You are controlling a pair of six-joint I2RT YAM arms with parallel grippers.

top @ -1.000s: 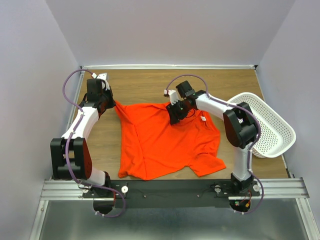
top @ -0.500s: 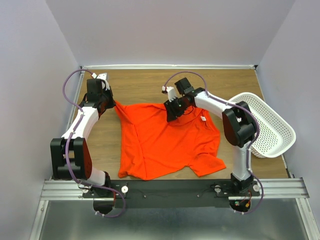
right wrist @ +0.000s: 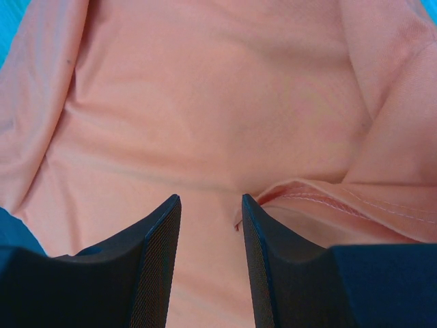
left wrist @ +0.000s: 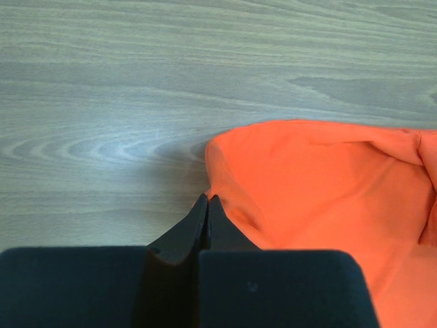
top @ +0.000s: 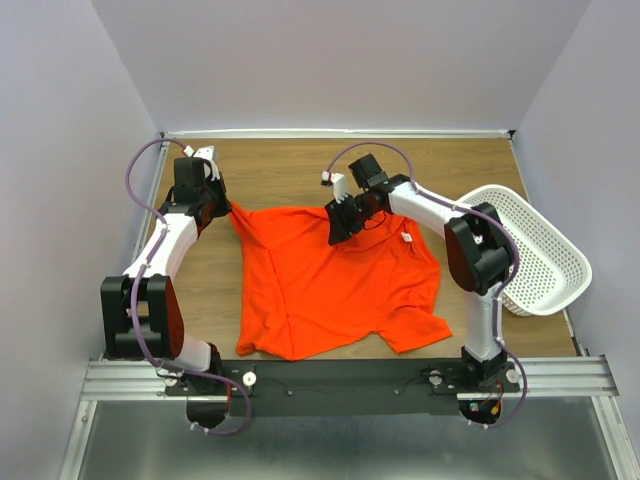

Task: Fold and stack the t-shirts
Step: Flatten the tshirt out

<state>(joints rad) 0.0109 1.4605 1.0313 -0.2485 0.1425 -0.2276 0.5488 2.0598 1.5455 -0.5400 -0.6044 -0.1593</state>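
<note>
1. The orange shirt [top: 330, 280] lay spread out on the wood tabletop [top: 280, 170], between the two arms, with some folds and bumps in it
2. The left tool [left wrist: 205, 201] was pinched tight on the shirt's far left corner, and that corner was pulled out to a point
3. The right tool [right wrist: 209, 199] was spread apart, low over the cloth near the shirt's far edge, with a folded hem just beside it
4. A white basket [top: 545, 250] sat at the right edge of the tabletop, apart from the shirt
</note>
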